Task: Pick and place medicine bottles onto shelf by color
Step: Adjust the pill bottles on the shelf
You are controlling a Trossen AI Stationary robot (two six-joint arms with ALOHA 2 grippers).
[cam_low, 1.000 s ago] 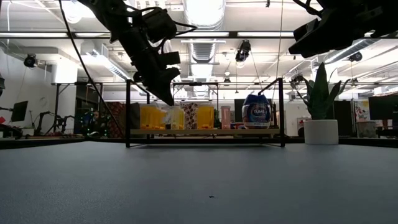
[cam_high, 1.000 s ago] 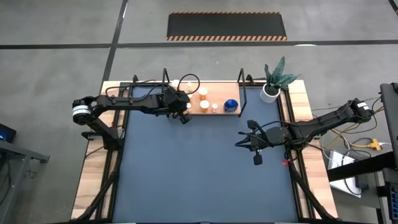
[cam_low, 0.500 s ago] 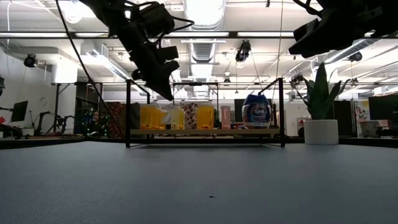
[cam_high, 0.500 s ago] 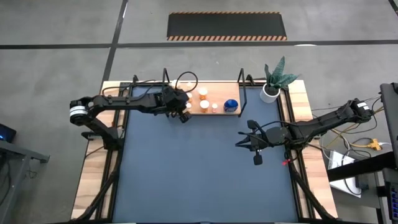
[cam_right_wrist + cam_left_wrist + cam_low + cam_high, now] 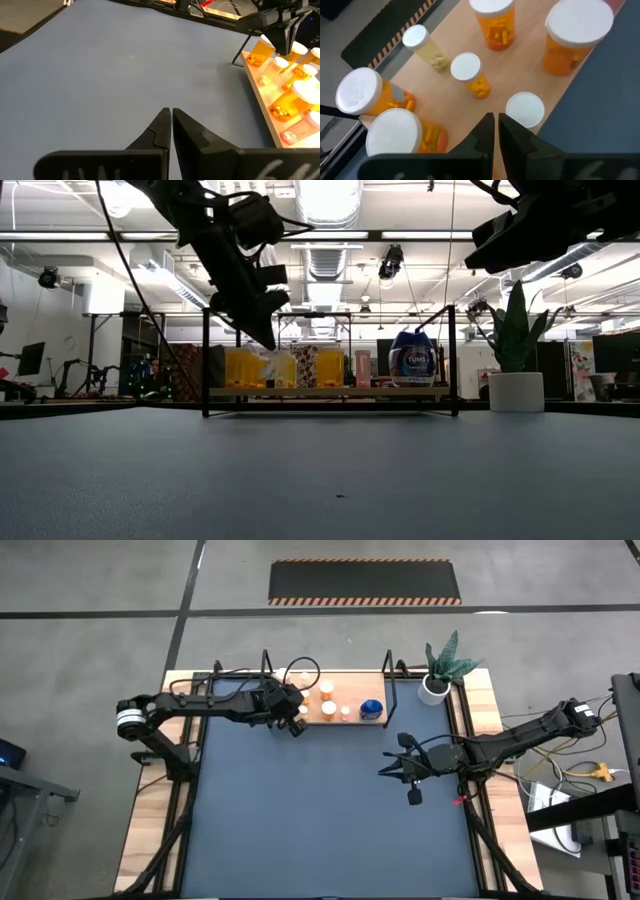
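Bottles stand close together on the shelf at the far side of the table, and that is where trouble could come. The left gripper hangs right above them at the shelf's left end, with its fingers pressed together and nothing in them. If it drops lower or swings sideways, I think it could bump a white cap and tip a bottle over. One falling bottle could knock the ones beside it, because they stand so near each other.

Orange bottles fill the left and middle of the shelf. One blue bottle sits alone toward the right end.

The right gripper waits over the dark blue mat, well apart from the shelf, fingers shut and empty.

A plant in a white pot stands just past the shelf's right end. The shelf's black wire frame rises at each end, so an arm coming from the side could hit it.
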